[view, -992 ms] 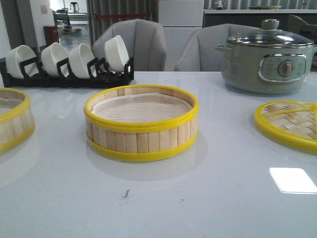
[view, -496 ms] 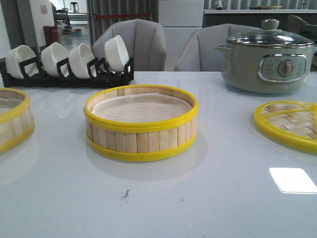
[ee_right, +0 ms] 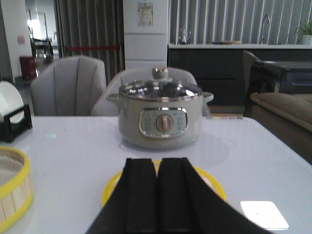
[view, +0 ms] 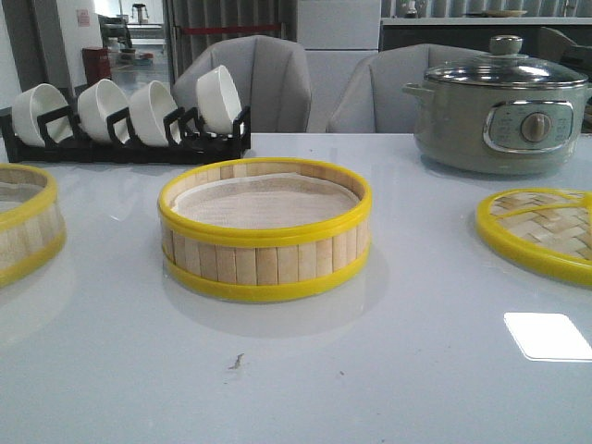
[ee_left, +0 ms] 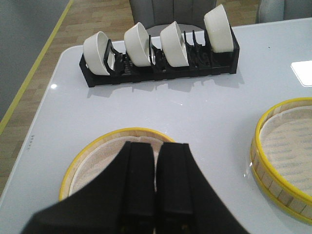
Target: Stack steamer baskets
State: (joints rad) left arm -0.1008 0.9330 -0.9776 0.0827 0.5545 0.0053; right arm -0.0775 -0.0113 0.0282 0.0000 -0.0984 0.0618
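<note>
**Left of centre: far-left basket sits under the left claw, the nearer arm**

On the white table [view: 305,388] two steamer baskets sit well apart, nothing stacked yet. Centre steamer basket [view: 265,230] stands mid-table, upright, white liner showing inside. Left steamer basket [view: 26,231] is at the table's left edge, cut off by the front view.

Left gripper [ee_left: 155,190] has its fingers pressed together, nothing between them. It hangs above the near part of the left steamer basket [ee_left: 117,156], which lies straight ahead and below the fingertips; not touching as far as I can tell. The centre basket shows off to that gripper's right side in the same view, apart from the left one.

Right gripper [ee_right: 157,195] is likewise clenched and empty, hovering over the woven bamboo lid [view: 541,231], facing the grey-green electric pot [view: 499,106]. It is farther from both baskets.

Judgement: the left arm is the nearer one. It needs to open and drop over the left basket's rim, then carry it rightward onto the centre basket. Baskets are round, so no long axis; any rim point works.

Bowl rack [view: 129,120] stands behind, clear of that path.
</note>
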